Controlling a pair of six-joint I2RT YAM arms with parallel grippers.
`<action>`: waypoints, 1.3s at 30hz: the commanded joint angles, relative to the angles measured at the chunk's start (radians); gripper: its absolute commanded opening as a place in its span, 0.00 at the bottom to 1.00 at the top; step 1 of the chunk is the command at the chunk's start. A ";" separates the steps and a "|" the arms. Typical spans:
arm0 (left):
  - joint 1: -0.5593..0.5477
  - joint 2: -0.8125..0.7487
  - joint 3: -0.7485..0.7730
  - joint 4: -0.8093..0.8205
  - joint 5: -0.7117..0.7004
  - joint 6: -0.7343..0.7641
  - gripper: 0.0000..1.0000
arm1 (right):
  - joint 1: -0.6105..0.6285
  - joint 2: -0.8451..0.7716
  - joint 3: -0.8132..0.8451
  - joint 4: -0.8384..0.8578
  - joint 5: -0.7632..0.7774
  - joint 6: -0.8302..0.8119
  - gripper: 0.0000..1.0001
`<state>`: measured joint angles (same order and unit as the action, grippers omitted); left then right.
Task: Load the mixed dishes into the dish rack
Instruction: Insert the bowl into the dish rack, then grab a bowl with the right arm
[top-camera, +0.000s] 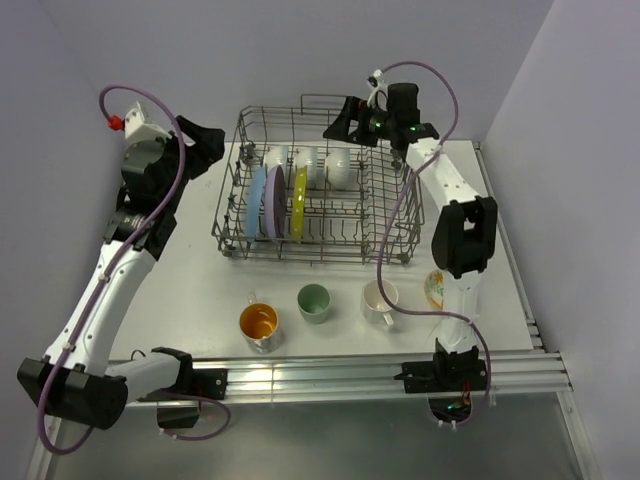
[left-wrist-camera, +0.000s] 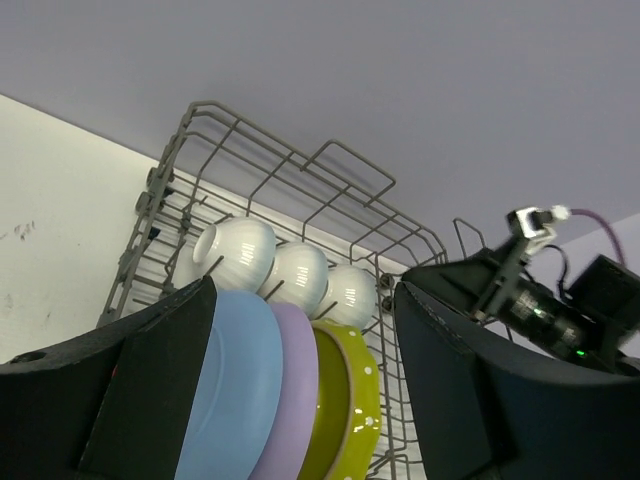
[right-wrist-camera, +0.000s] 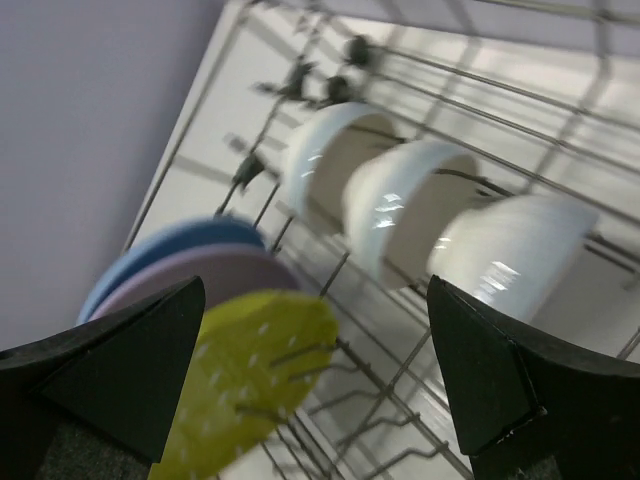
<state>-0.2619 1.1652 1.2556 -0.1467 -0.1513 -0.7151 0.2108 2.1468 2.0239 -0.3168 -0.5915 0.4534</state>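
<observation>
The grey wire dish rack (top-camera: 330, 246) holds blue, lavender and yellow-green plates (top-camera: 275, 200) on edge, with three white bowls (top-camera: 308, 165) behind. Two cups (top-camera: 313, 301), a mug (top-camera: 380, 300) and a floral bowl (top-camera: 435, 288) sit in a row toward the table's (top-camera: 200, 290) near edge.

Light's bright, soft and even, seems to come from overhead, so barely any shadows. Small glare spots sit on the white bowls (left-wrist-camera: 240, 250) just beyond the left gripper (left-wrist-camera: 303, 290). The right wrist view is blurry: the yellow-green plate (right-wrist-camera: 255, 370) below the right gripper (right-wrist-camera: 315, 290) looks smeared, but the dark fingers (right-wrist-camera: 120, 370) are fairly sharp.
</observation>
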 joint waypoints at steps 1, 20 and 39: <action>0.007 -0.082 -0.041 0.050 -0.047 0.025 0.81 | 0.024 -0.192 -0.031 0.087 -0.275 -0.367 1.00; 0.035 -0.387 -0.234 -0.033 0.084 0.106 0.92 | 0.210 -0.583 -0.160 -0.684 -0.294 -1.626 1.00; 0.036 -0.622 -0.495 -0.008 0.157 0.062 0.91 | -0.079 -0.962 -0.536 -0.178 -0.225 -1.053 0.96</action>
<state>-0.2295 0.5503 0.7628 -0.1867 -0.0036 -0.6586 0.1875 1.2366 1.5215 -0.6781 -0.9009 -0.7998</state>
